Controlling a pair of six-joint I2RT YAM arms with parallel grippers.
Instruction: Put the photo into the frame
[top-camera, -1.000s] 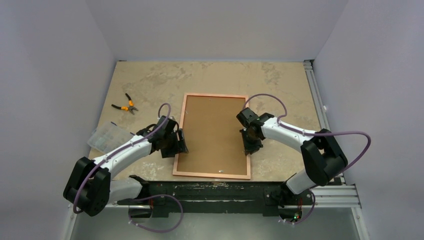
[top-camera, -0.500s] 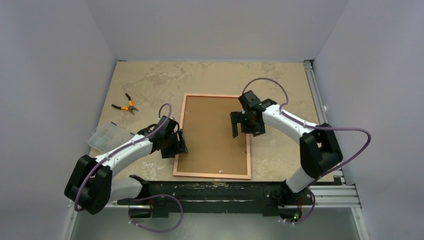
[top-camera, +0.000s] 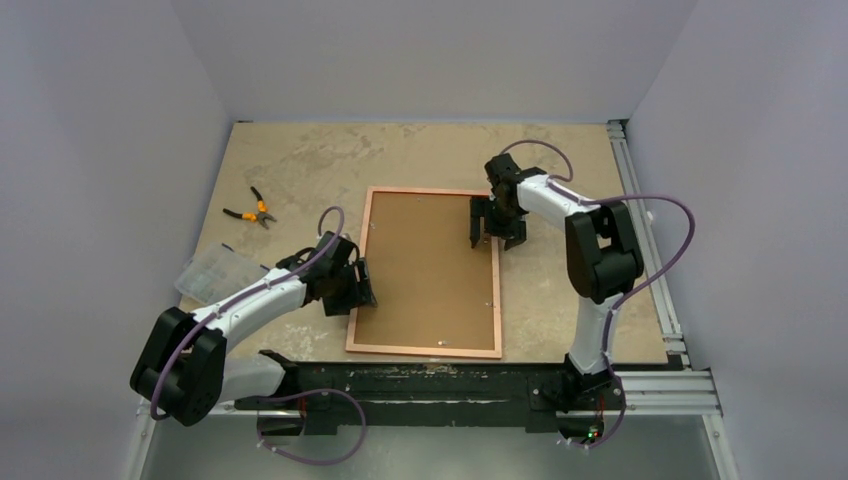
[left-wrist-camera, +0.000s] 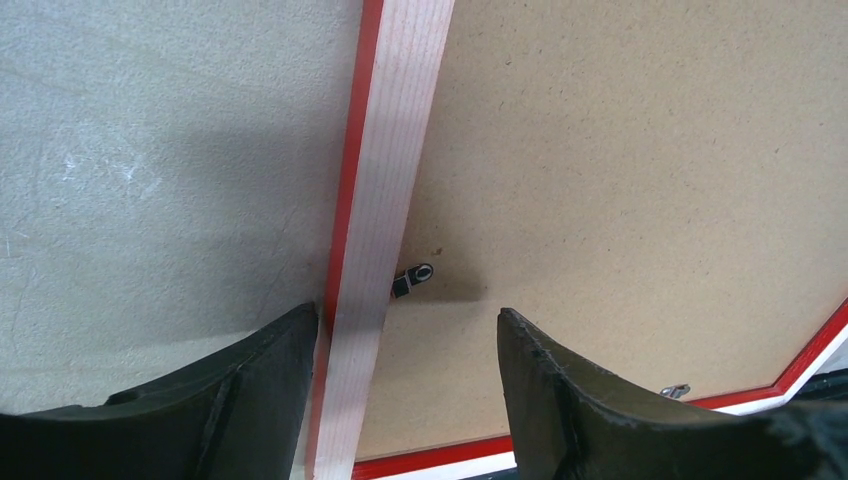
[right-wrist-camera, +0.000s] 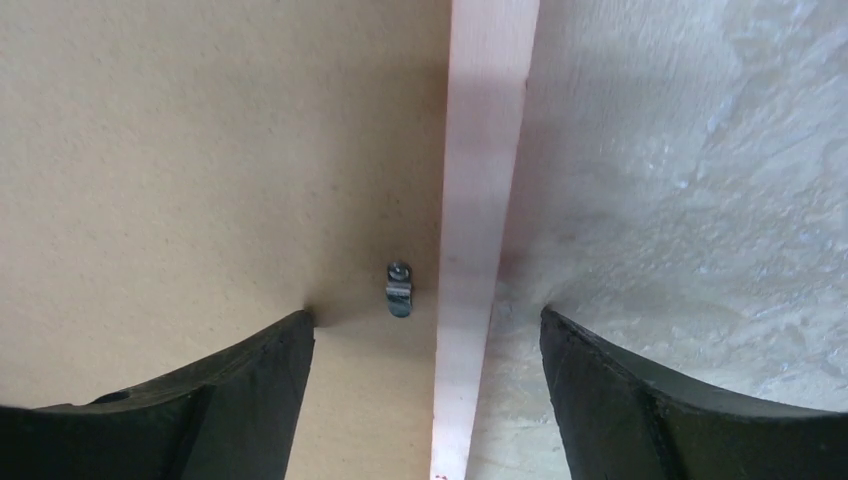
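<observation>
The frame (top-camera: 424, 350) lies face down in the middle of the table, its pale wood back up, with a brown backing board (top-camera: 425, 270) inside it. The photo is hidden. My left gripper (top-camera: 358, 290) is open and straddles the frame's left rail (left-wrist-camera: 390, 200): one finger is at the red outer edge, the other over the board, near a small clip (left-wrist-camera: 412, 278). My right gripper (top-camera: 497, 232) is open across the right rail (right-wrist-camera: 485, 150) near the far corner, with one finger over the board and one over the table. Another metal clip (right-wrist-camera: 398, 290) lies between its fingers.
Orange-handled pliers (top-camera: 252, 211) lie at the far left of the table. A clear plastic packet (top-camera: 213, 272) sits at the left edge beside my left arm. An aluminium rail (top-camera: 640, 230) runs along the table's right side. Walls close in on three sides.
My right gripper has opened and moved along the right rail from the near part of the frame toward its far corner. The left gripper and the frame have stayed put.
</observation>
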